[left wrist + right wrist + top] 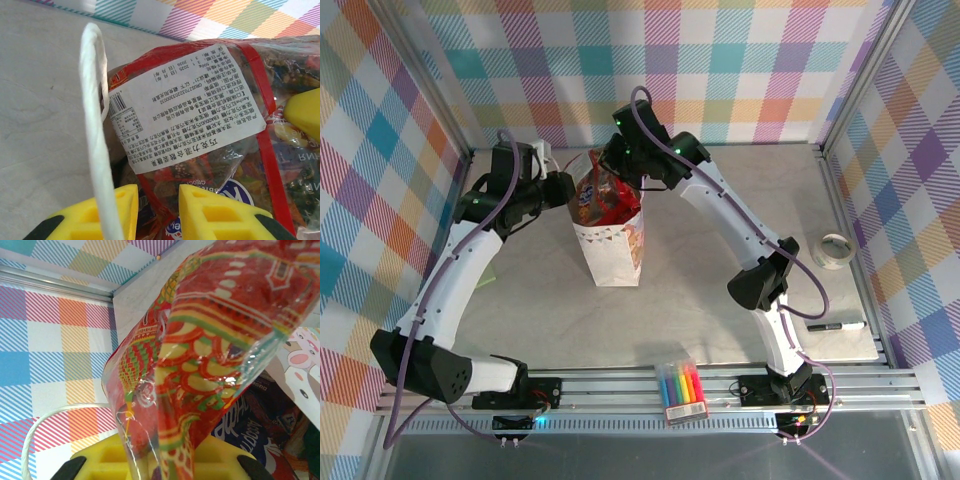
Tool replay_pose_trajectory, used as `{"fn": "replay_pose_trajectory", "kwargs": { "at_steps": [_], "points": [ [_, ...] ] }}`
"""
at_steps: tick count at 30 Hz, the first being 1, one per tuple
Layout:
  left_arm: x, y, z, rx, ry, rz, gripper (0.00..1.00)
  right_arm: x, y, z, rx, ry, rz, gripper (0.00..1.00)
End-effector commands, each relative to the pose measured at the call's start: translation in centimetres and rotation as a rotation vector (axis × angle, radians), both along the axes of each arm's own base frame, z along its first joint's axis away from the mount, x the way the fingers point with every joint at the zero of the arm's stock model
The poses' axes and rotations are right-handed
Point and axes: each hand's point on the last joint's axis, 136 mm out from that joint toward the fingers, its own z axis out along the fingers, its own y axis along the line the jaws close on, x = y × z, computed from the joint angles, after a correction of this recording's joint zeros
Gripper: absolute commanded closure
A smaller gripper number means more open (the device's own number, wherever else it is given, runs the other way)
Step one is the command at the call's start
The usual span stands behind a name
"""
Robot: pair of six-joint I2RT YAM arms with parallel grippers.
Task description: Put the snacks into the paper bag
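Left gripper: jaws partly open with a clear gap, clamping nothing. The paper bag's white cord handle runs up across the inner edge of its left finger. Just ahead of the jaws the red snack packet lies label side up, close to the tips; whether it touches them cannot be told. One yellow finger of the right gripper sits on the packet's far right edge. Bare table is open to the left of the handle.

Right gripper: jaws pinched on the red snack packet, its film coming out between the two yellow fingers and spreading ahead. Below and right of the jaws a dark blue packet lies inside the bag against the bag's printed wall. A cord loop curves to the left of the jaws.

In the top view the paper bag stands upright at mid table. The left gripper is at its left rim and the right gripper over its far rim, with the red packet in the mouth, its top above the rim. There is open table right of the bag. A tape roll and a black marker pen lie well apart by the right edge, and a marker pack is on the near rail.
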Motion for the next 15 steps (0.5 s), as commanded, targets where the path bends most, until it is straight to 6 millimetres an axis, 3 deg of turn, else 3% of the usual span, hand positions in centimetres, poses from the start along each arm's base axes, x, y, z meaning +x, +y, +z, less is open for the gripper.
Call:
{"fn": "replay_pose_trajectory", "kwargs": {
  "at_steps": [1, 5, 7, 10, 12, 15],
  "points": [
    [0.1, -0.6, 0.4, -0.021, -0.006, -0.025, 0.72, -1.3, 0.9, 6.0, 0.178, -0.068, 0.007, 1.0],
    [-0.1, -0.6, 0.6, -0.01, -0.011, -0.027, 0.72, -1.7, 1.0, 3.4, 0.11, -0.019, 0.018, 0.95],
    [-0.3, -0.5, 0.8, -0.003, -0.016, -0.026, 0.72, -2.0, 0.7, 1.8, 0.052, -0.003, 0.042, 0.82],
    [-0.4, -0.2, 1.2, 0.008, -0.029, -0.017, 0.71, -2.3, -0.1, 0.2, -0.026, 0.002, 0.068, 0.72],
    [-0.5, -0.1, 1.6, 0.01, -0.042, -0.012, 0.71, -2.5, -0.5, 0.3, -0.054, -0.018, 0.095, 0.63],
    [-0.6, -0.1, 2.2, 0.007, -0.051, -0.015, 0.71, -2.6, -1.6, 2.4, -0.112, -0.128, 0.131, 0.51]
  ]
}}
